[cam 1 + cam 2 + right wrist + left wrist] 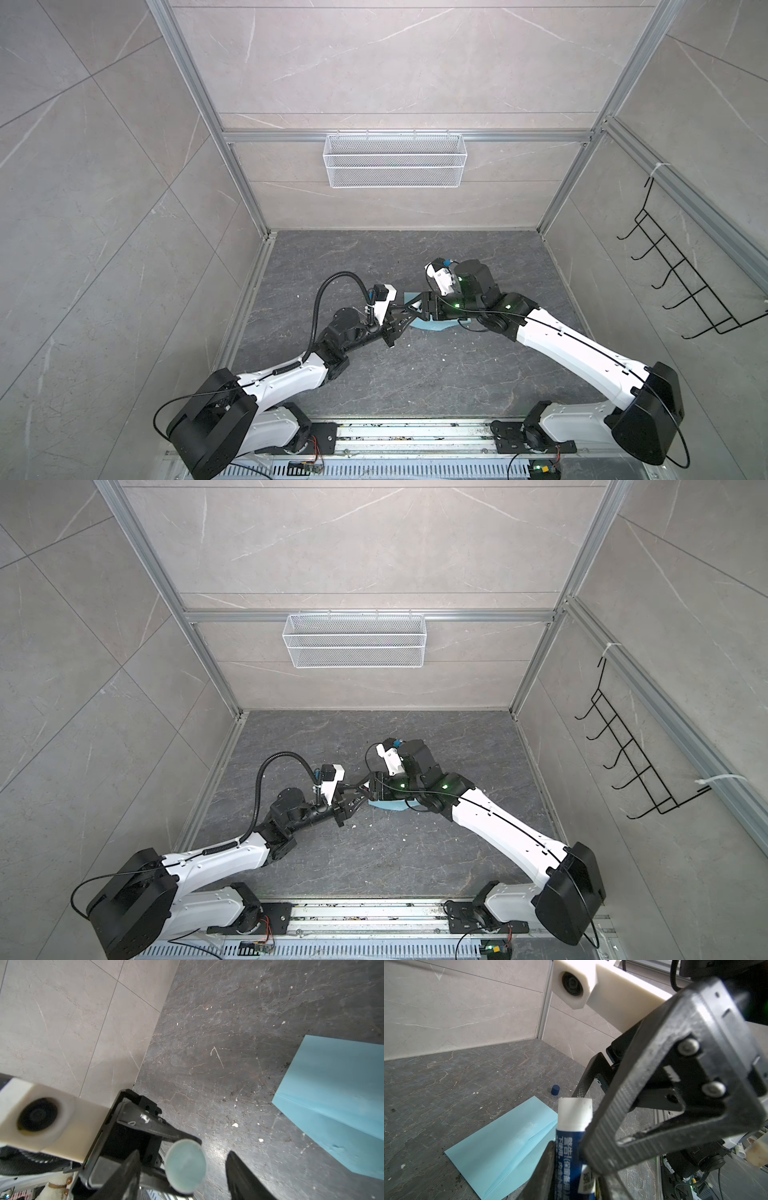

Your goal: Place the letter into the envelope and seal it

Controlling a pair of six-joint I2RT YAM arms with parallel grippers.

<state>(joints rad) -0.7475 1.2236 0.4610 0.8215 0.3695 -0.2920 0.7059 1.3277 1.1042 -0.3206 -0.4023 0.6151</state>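
Item: envelope (pixel 500 1147). We record it as plain light blue paper, long and rectangular. Its pointed flap is open, extending out from the body, and a whitish smear runs along the flap edge near the point. It lies flat on the dark marbled counter (pixel 415 382), about mid-counter and directly under the two tools.

Surroundings:
- We note a glue stick (pixel 574 1115) with a dark blue printed body and a white collar, uncapped.
- The left tool (pixel 571 1159) is clamped on the stick's blue body and holds it above the envelope.
- The right tool (pixel 182 1153) has its jaws apart on either side of the stick's pale round end. The right wrist view shows a gap on each side, so it grips nothing.
- A small dark blue cap (pixel 555 1090) stands upright on the counter just beyond the envelope and apart from it.
- A white mesh basket (pixel 395 160) hangs on the back wall.
- A black wire hook rack (pixel 685 282) hangs on the right wall.
- Small white flecks lie scattered over the counter.

Obstruction: in both top views the tools and the right arm cover most of the envelope. We see only its far left corner and its near edge (pixel 390 807).

Count: one envelope, one glue stick, one cap, one mesh basket, one hook rack, two tools.
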